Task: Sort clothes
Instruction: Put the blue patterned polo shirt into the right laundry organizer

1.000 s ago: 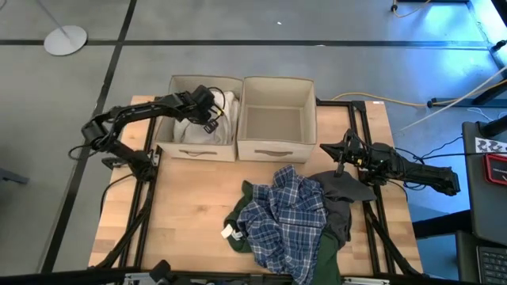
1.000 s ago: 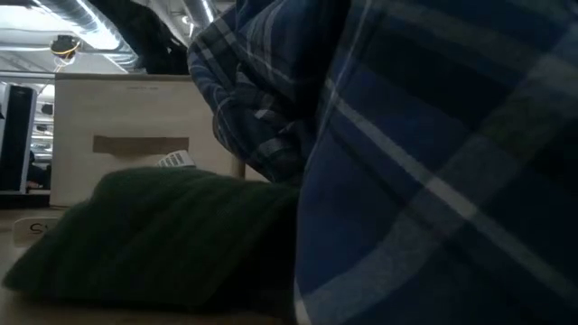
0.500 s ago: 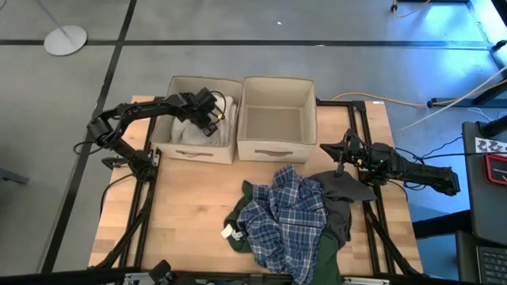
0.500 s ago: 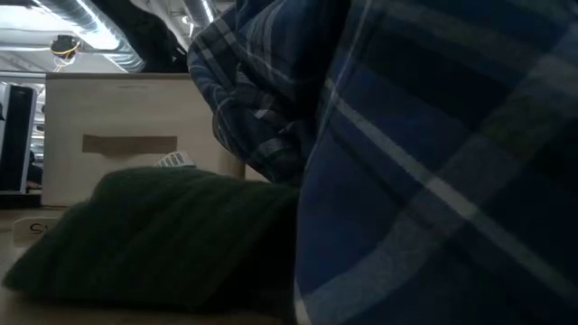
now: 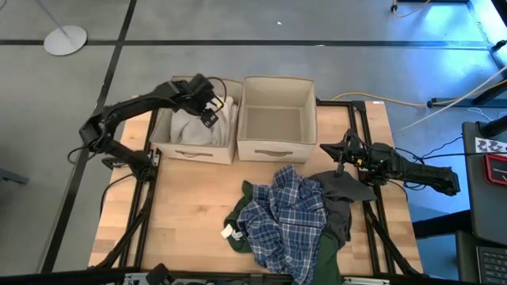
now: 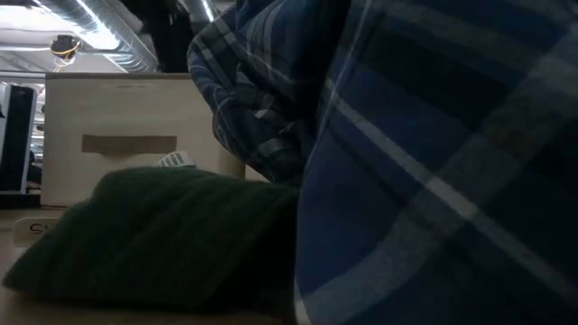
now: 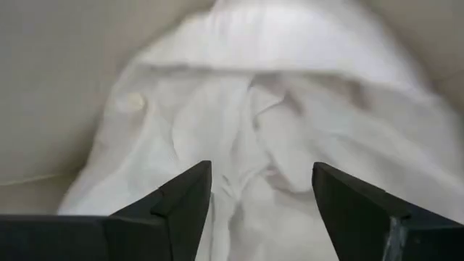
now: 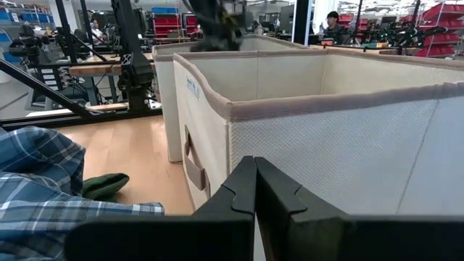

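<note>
The high view looks straight down on the whole bench [image 5: 182, 206] and both beige boxes. The low view sits at bench height, pressed close against the plaid shirt [image 6: 424, 162], facing the left box [image 6: 126, 126]. The left wrist view looks closely down at the white garment [image 7: 290, 109]. The right wrist view faces level toward the right box [image 8: 326, 123], sharing both boxes with the high view.

Relative to the right box [image 5: 276, 119], the left box [image 5: 162, 136] is set touching its left side, with one garment [image 5: 190, 127] inside. Three garments [image 5: 293, 218] are heaped in front of it on the table [image 5: 158, 214].
</note>
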Motion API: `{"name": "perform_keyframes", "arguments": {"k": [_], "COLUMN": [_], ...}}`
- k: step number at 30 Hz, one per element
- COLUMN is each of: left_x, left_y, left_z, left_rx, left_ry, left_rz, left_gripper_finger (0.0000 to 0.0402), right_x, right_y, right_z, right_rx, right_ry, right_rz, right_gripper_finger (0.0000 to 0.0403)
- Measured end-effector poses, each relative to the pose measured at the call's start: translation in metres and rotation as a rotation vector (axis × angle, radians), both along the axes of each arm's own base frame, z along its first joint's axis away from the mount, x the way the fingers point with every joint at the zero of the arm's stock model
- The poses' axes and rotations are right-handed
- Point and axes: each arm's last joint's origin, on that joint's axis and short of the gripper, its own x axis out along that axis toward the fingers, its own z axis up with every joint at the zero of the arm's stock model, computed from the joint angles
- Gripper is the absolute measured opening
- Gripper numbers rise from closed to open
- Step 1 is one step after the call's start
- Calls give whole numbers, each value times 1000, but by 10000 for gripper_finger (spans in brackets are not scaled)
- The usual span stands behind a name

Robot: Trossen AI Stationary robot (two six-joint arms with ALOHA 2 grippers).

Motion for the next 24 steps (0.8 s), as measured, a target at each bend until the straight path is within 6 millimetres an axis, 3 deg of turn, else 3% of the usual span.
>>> {"name": "perform_keyframes", "arguments": {"k": [6, 12, 17, 24], "left_x": [-7, -18, -15, 8], "left_y": [-32, -85, -133, -194], "left_z": [49, 85, 98, 93], "left_rx": [113, 165, 136, 43], "left_ry": [-154, -346, -495, -625], "left_rz": [-79, -197, -374, -599], "left_gripper_finger": [231, 231, 231, 231], "right_x": [0, 0, 0, 0], "right_y": [0, 0, 0, 0], "right_z": [0, 0, 1, 0], "right_rx": [0, 1, 2, 2], "right_ry": [0, -5, -7, -7], "right_rz": [0, 0, 0, 0], "right_gripper_finger": [5, 5, 5, 5]}}
